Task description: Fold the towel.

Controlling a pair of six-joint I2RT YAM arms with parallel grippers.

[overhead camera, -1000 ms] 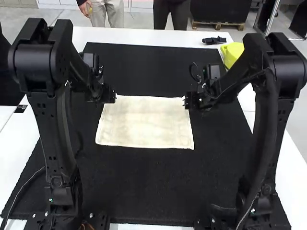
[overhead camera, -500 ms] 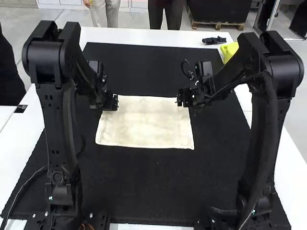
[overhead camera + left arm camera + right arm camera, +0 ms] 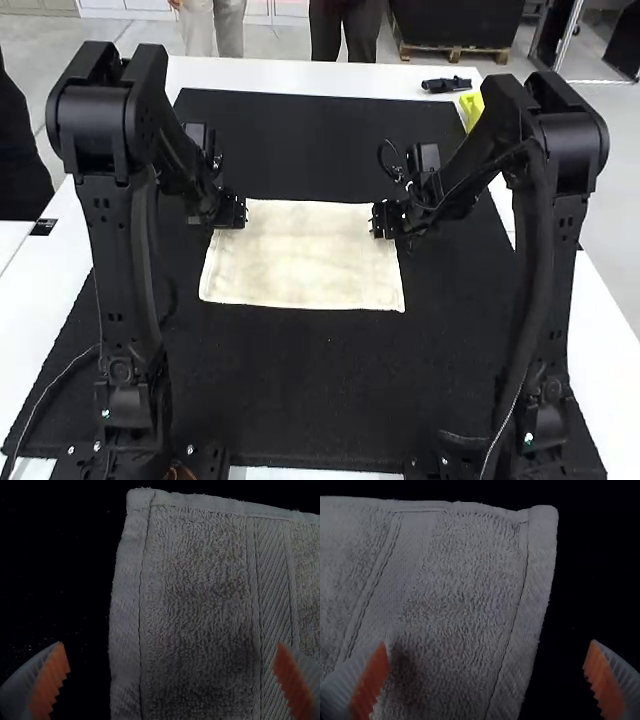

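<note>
the towel [image 3: 300,262] is laid spread on the black mat [image 3: 300,390]. the left gripper [image 3: 240,212] is held released, fingers parted astride the towel's left edge near its far corner; the right gripper [image 3: 376,221] is also held released, astride the right edge.

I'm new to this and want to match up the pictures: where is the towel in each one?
High view: the towel lies spread mid-picture, between the left claw and the right claw.
Left wrist view: one towel corner, with an edge running between that claw's open fingers.
Right wrist view: another corner, its edge likewise between open fingers.
Shared landmark: the black mat bordering the towel.
</note>
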